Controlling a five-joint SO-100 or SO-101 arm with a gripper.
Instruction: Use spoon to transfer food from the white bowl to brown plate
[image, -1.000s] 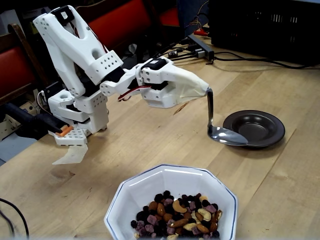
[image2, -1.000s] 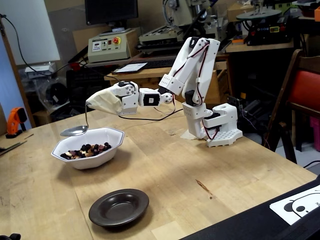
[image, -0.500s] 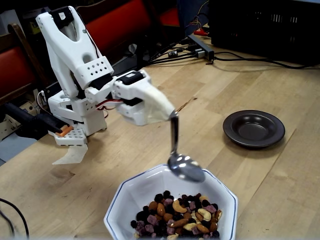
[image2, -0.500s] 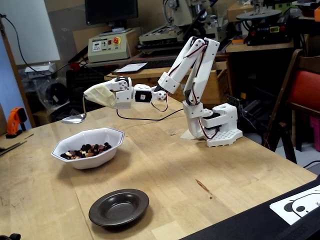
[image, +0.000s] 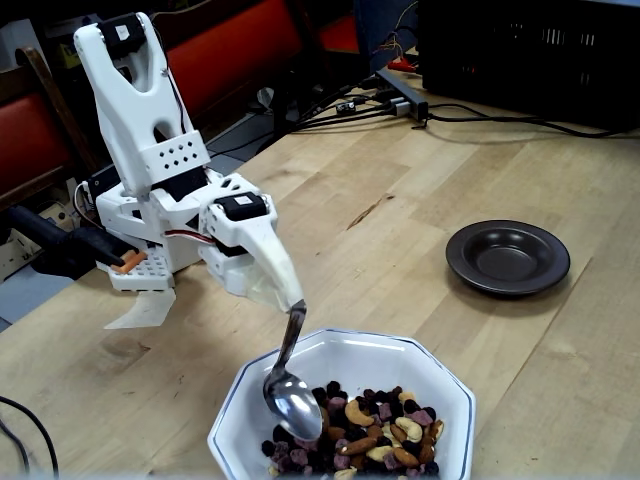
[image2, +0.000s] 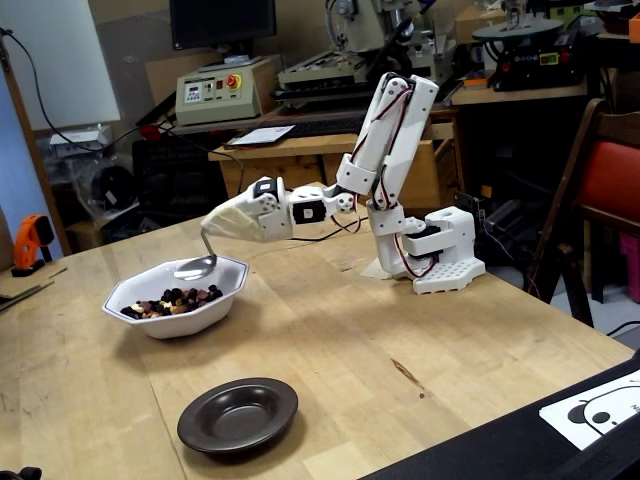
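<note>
Dipping toward the food, I had the claw clamped on the spoon, its empty scoop just inside the white bowl, while the brown plate sat bare well apart on the table, so nothing was transferred yet.

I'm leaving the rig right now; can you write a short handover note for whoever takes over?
Gripper: shut on the spoon, fingers under a cloth cover.
Spoon: its end is inside the white bowl, at the food, looks empty.
Brown plate: empty, apart from the bowl.
Done: spoon grasped and brought to the bowl.
Left: scoop, carry, tip food onto the plate.
</note>
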